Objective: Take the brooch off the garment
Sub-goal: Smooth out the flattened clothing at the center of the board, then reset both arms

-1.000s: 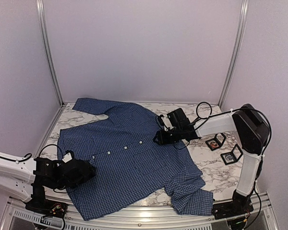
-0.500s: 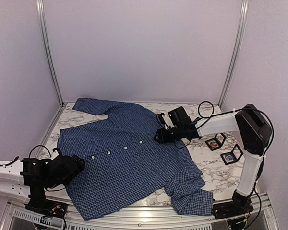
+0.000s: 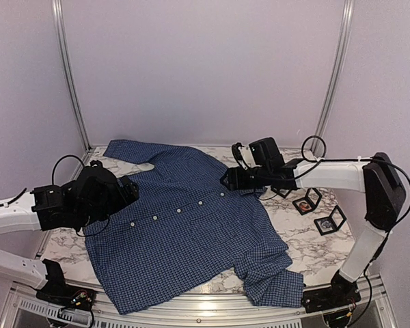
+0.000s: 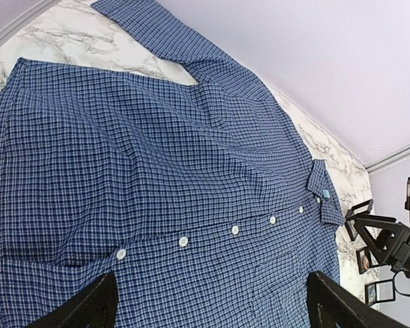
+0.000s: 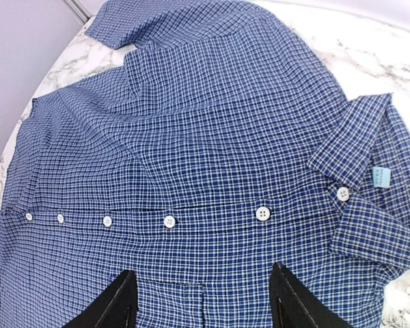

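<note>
The dark blue checked shirt (image 3: 191,225) lies spread flat on the marble surface (image 3: 307,249), front side up. Its row of white buttons (image 5: 263,213) runs in the overhead view from lower left up to the collar (image 5: 355,130) at the right. In both wrist views I can find no pin anywhere on the cloth.

The only small orange-and-pale round thing is in the overhead view. It sits inside a small black frame (image 3: 309,198) on the bare surface, just beside the collar end of the shirt and apart from the cloth. I take this to be the brooch (image 3: 305,203), but it is too small to be certain. A second frame with a bluish piece (image 3: 328,223) stands near it. If this is right, the brooch seems already off the garment and little work is left.

The brooch is roundish and shows no clear long axis. It lies to the right of the right end effector (image 3: 229,179), on the side of its wrist, because the fingers (image 5: 116,304) point the other way, over the shirt. The right arm is clearly the nearer one. The left end effector (image 3: 126,191) hovers over the far left part of the shirt, well apart from the brooch.

Both end effectors have their jaws spread, the left one very wide, the right one somewhat less. Nothing is between the jaws of either, and neither touches the cloth as far as I can see.
</note>
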Tool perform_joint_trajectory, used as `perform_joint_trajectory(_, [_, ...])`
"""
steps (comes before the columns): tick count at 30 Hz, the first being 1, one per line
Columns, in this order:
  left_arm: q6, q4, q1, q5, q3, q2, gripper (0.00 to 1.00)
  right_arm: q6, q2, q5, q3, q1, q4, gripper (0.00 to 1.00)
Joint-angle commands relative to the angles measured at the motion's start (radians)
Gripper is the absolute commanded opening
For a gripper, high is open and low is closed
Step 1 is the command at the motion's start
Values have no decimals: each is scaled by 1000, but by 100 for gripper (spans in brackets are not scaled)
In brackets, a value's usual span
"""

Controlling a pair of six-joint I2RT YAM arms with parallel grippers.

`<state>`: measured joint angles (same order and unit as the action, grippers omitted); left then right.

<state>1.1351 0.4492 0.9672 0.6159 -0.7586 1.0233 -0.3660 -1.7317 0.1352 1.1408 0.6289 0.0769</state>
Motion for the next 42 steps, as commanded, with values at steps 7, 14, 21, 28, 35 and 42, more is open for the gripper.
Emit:
perform_joint_trajectory(7, [-398, -302, -143, -358, -183, 237, 99, -48, 216, -129, -85, 20, 66, 72])
perform_joint_trajectory(14, [-518, -395, -186, -489, -244, 290, 99, -92, 456, -270, -212, 25, 100, 80])
perform_joint_trajectory(21, [-622, -406, -192, -538, -316, 308, 99, -116, 635, -327, -253, 25, 119, 98])
perform_joint_trajectory(28, [-654, -400, -201, -532, -350, 291, 99, -108, 707, -352, -268, 25, 80, 98])
perform_joint_trajectory(35, [-668, -366, -203, -503, -359, 276, 99, -99, 701, -403, -231, 24, 46, 99])
perform_joint_trajectory(42, [-664, -349, -202, -498, -358, 268, 99, -84, 703, -421, -207, 23, 21, 98])
